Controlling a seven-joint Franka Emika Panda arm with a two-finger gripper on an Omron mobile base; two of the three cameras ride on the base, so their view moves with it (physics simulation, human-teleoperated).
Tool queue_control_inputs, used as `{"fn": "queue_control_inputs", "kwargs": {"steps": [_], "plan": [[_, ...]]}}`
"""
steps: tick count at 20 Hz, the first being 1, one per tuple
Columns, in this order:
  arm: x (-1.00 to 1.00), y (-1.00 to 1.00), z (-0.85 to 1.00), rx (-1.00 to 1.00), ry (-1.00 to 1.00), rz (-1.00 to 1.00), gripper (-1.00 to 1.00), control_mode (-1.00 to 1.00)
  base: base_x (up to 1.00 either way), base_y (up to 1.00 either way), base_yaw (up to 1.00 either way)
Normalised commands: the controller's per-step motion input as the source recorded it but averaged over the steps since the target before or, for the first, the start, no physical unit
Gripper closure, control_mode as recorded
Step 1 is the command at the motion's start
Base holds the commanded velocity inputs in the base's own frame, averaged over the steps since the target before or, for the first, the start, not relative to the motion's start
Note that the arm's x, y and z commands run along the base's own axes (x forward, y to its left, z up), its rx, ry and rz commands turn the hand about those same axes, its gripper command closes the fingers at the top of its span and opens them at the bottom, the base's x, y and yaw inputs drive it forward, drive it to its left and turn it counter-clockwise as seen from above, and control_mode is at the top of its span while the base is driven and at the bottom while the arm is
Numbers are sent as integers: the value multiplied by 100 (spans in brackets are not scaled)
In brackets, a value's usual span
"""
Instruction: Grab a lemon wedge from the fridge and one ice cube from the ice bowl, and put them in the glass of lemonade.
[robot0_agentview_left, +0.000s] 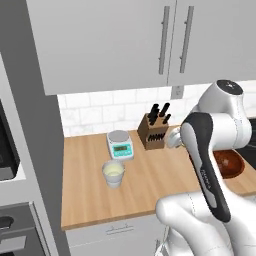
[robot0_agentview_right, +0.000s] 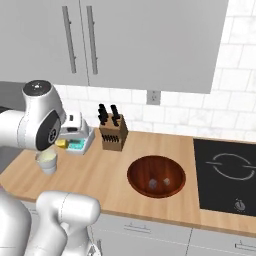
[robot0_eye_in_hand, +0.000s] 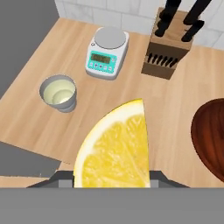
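Observation:
My gripper (robot0_agentview_right: 64, 141) is shut on the lemon wedge (robot0_eye_in_hand: 116, 148), a bright-yellow slice that looms large at the bottom of the hand view. It hangs above the wooden counter, a little right of the glass of lemonade (robot0_eye_in_hand: 58, 92). That pale tumbler (robot0_agentview_left: 113, 173) stands near the counter's front left (robot0_agentview_right: 46, 161). The dark reddish-brown ice bowl (robot0_agentview_right: 156, 176) sits to the right, with two ice cubes (robot0_agentview_right: 152, 185) inside. Its rim shows at the right edge of the hand view (robot0_eye_in_hand: 212, 135). The fridge is out of view.
A white kitchen scale (robot0_agentview_left: 120, 144) with a teal display stands behind the glass. A wooden knife block (robot0_agentview_left: 154, 131) is against the tiled wall. A black cooktop (robot0_agentview_right: 225, 175) lies right of the bowl. A tall grey panel (robot0_agentview_left: 35, 150) bounds the counter's left end.

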Motion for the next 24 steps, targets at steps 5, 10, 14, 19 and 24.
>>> {"fn": "queue_control_inputs", "kwargs": {"steps": [5,10,14,19,24], "plan": [[67,69,-25,-1,0,-2,100,-100,0,0,0],[54,80,-57,-16,1,0,100,-100,0,0,0],[33,74,-37,-12,15,0,100,-100,0,0,0],[52,46,-15,-5,44,9,100,-100,0,0,0],[44,10,-34,0,37,14,100,-100,0,0,0]]}}
